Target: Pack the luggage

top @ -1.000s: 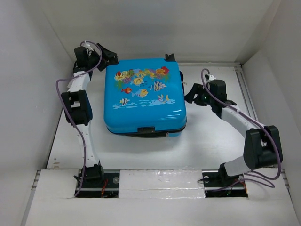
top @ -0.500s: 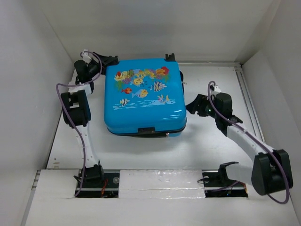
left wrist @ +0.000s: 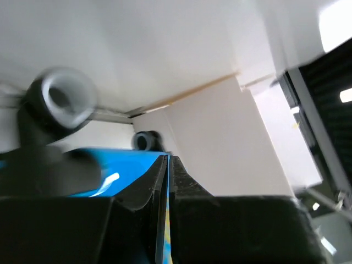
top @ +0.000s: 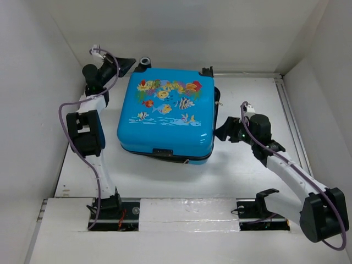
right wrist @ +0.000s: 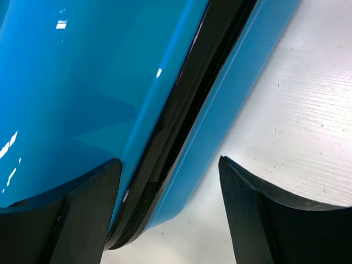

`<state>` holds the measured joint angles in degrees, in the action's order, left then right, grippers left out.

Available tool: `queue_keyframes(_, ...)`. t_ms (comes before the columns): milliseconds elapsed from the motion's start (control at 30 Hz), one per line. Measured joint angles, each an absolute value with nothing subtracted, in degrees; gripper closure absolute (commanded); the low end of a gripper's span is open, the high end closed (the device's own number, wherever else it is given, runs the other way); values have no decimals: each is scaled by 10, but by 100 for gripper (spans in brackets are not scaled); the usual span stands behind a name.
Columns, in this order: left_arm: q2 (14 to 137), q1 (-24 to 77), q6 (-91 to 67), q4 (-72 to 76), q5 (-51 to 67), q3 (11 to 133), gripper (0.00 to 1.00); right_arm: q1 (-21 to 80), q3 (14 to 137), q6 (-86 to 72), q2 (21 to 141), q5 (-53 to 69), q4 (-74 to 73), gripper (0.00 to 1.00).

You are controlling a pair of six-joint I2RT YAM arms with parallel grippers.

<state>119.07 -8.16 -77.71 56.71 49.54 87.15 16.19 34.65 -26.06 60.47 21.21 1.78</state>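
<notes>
The luggage (top: 165,113) is a bright-blue hard-shell case lying flat, fish print up, lid down, with a dark zipper seam along its near edge. My left gripper (top: 131,62) is shut at the case's back-left corner, next to a grey caster wheel (top: 145,61). In the left wrist view the gripper (left wrist: 167,159) shows its jaws pressed together, with the wheel (left wrist: 61,99) and blue shell (left wrist: 118,165) beside them. My right gripper (top: 223,132) is open at the case's right side. In the right wrist view the gripper (right wrist: 168,165) straddles the lower shell and seam (right wrist: 192,104) without touching them.
White walls box in the table (top: 247,170) on the left, back and right. A metal rail (top: 290,118) runs along the right edge. A second wheel (top: 207,70) sticks out at the back right corner. Purple cables loop off both arms.
My left gripper went from open to shut and rose at the back-left corner. The case shifted left and turned slightly, baring the back-left wheel. My right arm moved forward along the case's side.
</notes>
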Motion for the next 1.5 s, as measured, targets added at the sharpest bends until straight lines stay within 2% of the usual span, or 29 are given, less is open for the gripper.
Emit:
queue_keyframes(33, 1180, -76, -771, 567, 497, 879, 100, 162, 347, -259, 606, 213, 16, 21)
queue_keyframes(67, 1171, -71, -757, 556, 501, 891, 91, 162, 346, -257, 607, 212, 16, 21)
queue_keyframes(100, 1164, -68, -742, 543, 503, 904, 77, 162, 347, -257, 607, 212, 16, 19)
queue_keyframes(133, 1159, -67, -719, 519, 504, 919, 62, 161, 347, -255, 607, 209, 16, 19)
queue_keyframes(167, 1156, -67, -700, 492, 501, 933, 27, 159, 347, -254, 607, 207, 16, 19)
queue_keyframes(200, 1153, -69, -677, 463, 496, 945, 14, 155, 347, -253, 607, 207, 15, 19)
queue_keyframes(300, 1166, -81, -592, 344, 475, 1002, 0, 142, 347, -253, 607, 208, 15, 17)
queue_keyframes(467, 1291, -90, -461, 142, 462, 1237, 0, 133, 357, -253, 632, 209, 15, 16)
queue_keyframes(533, 1333, -90, -426, 99, 465, 1289, 0, 133, 360, -251, 646, 209, 15, 16)
queue_keyframes(767, 1403, -68, -370, 39, 508, 1296, 0, 133, 369, -250, 672, 219, 17, 16)
queue_keyframes(1167, 1422, -39, -477, 209, 526, 1244, 1, 133, 373, -244, 692, 230, 39, 16)
queue_keyframes(1267, 1435, -38, -510, 253, 525, 1246, 9, 131, 374, -244, 701, 234, 48, 16)
queue_keyframes(1300, 1439, -37, -521, 267, 524, 1246, 19, 131, 374, -244, 703, 235, 50, 16)
queue_keyframes(1400, 1452, -36, -559, 320, 510, 1246, 34, 131, 375, -244, 709, 240, 56, 16)
queue_keyframes(1433, 1456, -35, -571, 338, 504, 1246, 49, 130, 375, -244, 710, 241, 57, 16)
queue_keyframes(1500, 1462, -33, -604, 388, 483, 1240, 68, 130, 375, -244, 710, 243, 57, 16)
